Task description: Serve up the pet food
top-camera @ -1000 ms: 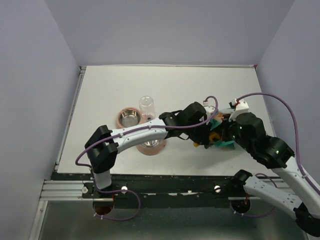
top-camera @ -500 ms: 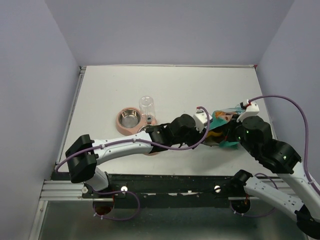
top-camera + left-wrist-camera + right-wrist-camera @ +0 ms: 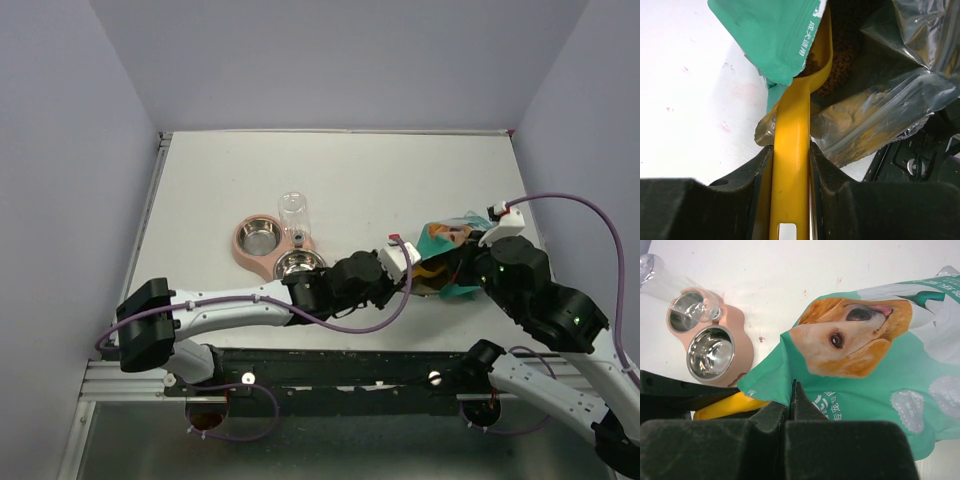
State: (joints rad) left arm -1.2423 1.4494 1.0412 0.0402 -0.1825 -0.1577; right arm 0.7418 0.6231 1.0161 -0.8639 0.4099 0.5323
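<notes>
The teal-green bag (image 3: 455, 236) with a dog's face (image 3: 855, 337) lies at the right of the table. My right gripper (image 3: 791, 386) is shut on the bag's mouth edge and holds it up. My left gripper (image 3: 791, 155) is shut on the handle of a yellow scoop (image 3: 800, 110). The scoop's bowl reaches into the open bag, among the brown pet food (image 3: 842, 50). Some kibble lies in the scoop's bowl. In the top view the left gripper (image 3: 405, 260) stands just left of the bag, and the right gripper (image 3: 462, 268) sits at the bag's right side.
A pink double feeder (image 3: 246, 258) stands left of the bag, with two empty steel bowls (image 3: 710, 352) and a clear upright bottle (image 3: 293, 212). My left arm stretches along the table's near edge. Grey walls close in both sides.
My left arm has stretched along the near edge, uncovering the nearer bowl; its gripper stays at the bag's mouth with the scoop. The right gripper and the bag have shifted slightly right.
</notes>
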